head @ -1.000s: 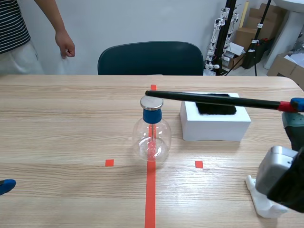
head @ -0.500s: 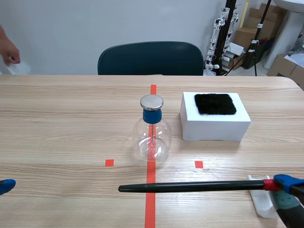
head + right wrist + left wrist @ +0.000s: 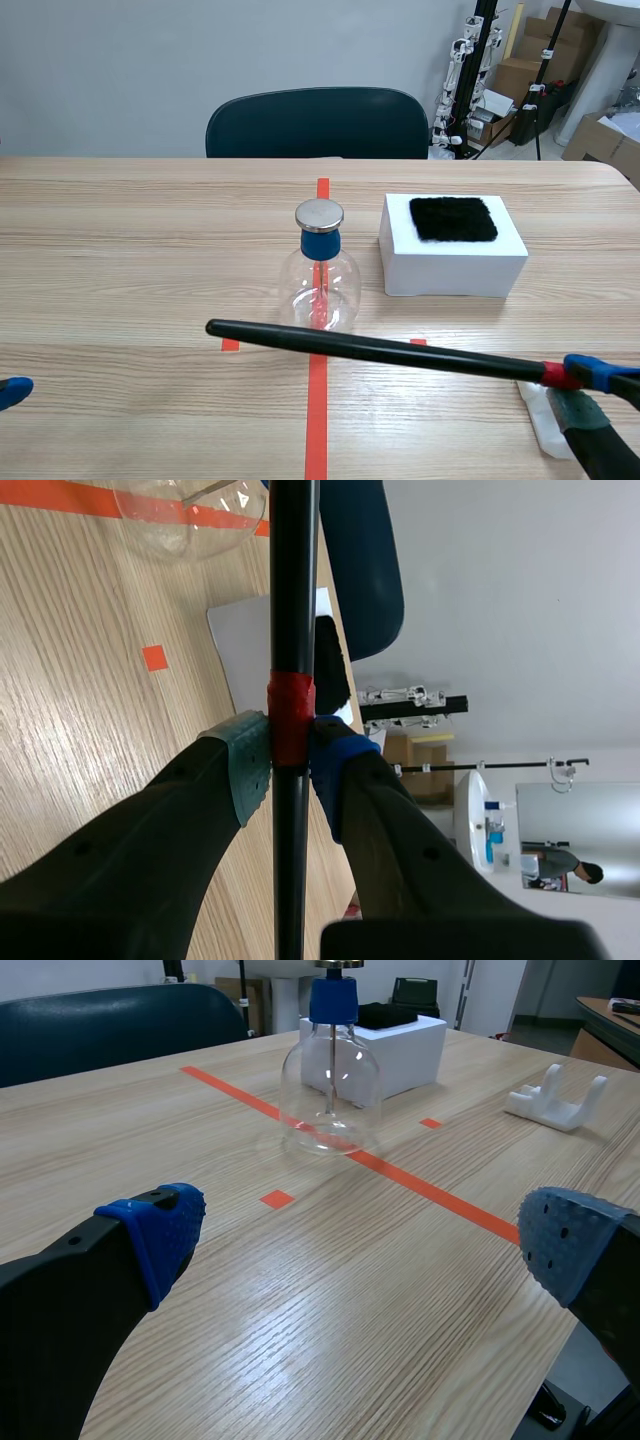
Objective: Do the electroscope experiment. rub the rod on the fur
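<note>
Scene view: The right hand [image 3: 588,388] sits low at the near right corner of the table [image 3: 120,260], pinching the rod [image 3: 375,350] at its red-taped end. The rod's long axis runs nearly crosswise, from that hand toward the left, with its free tip just past the red centre line on the robot's side of the flask [image 3: 319,290]. The fur [image 3: 453,218] lies on top of the white block [image 3: 455,268], farther out across the table than the rod and apart from it. In my judgement, the shaft must be carried away from the robot and onto that patch. Only a blue tip of the left hand [image 3: 10,392] shows, well apart from the fur, so the right arm is the nearer. Much of the right hand is cut off.

Left wrist view: The left hand [image 3: 365,1240] is spread wide with nothing between its pads. The flask is ahead of it and the fur is small beyond that. The rod is not in view here.

Right wrist view: Both pads [image 3: 250,765] press the rod's red band. The shaft crosses over the fur and hides part of it, and the rod's tip is out of sight.
</note>
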You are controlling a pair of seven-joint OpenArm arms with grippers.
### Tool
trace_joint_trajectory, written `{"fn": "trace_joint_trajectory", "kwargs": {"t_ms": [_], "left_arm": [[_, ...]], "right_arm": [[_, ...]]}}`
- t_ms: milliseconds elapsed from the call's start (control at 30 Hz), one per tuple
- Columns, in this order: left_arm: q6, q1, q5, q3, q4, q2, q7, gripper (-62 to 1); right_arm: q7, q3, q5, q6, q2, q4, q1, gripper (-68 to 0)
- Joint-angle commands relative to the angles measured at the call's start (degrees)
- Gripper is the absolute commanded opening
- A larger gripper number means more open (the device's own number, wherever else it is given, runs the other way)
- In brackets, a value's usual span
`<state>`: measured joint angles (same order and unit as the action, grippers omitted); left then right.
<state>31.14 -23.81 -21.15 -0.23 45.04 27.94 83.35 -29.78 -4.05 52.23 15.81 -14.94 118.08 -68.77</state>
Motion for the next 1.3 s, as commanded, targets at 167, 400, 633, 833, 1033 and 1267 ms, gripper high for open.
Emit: {"fn": "trace_joint_trajectory", "kwargs": {"t_ms": [167, 400, 633, 833, 1033, 1267], "left_arm": [[0.11, 0.15, 0.57, -0.31, 0.42, 0.2, 0.83, 1.4], [0.11, 0.15, 0.57, -0.31, 0.42, 0.2, 0.83, 1.4], [0.11, 0.15, 0.57, -0.31, 0.42, 0.2, 0.83, 1.4], [0.11, 0.15, 0.57, -0.31, 0.42, 0.2, 0.83, 1.4], [0.11, 0.15, 0.57, -0.31, 0.42, 0.2, 0.83, 1.4], [0.11, 0.15, 0.57, -0.31, 0.42, 0.2, 0.83, 1.4]], "right_arm": [[-0.2, -0.37, -0.42, 0.42, -0.46, 1.07, -0.11, -67.5], [-0.2, -0.37, -0.42, -0.81, -0.46, 1.07, -0.09, -67.5], [-0.15, -0.37, -0.42, -0.87, -0.46, 1.07, -0.09, -67.5], [0.02, -0.37, -0.42, -0.87, -0.46, 1.07, -0.09, -67.5], [0.02, -0.37, -0.42, -0.9, -0.46, 1.07, -0.09, -67.5], [0.02, -0.37, -0.42, -0.9, -0.46, 1.07, -0.07, -67.5]]}}
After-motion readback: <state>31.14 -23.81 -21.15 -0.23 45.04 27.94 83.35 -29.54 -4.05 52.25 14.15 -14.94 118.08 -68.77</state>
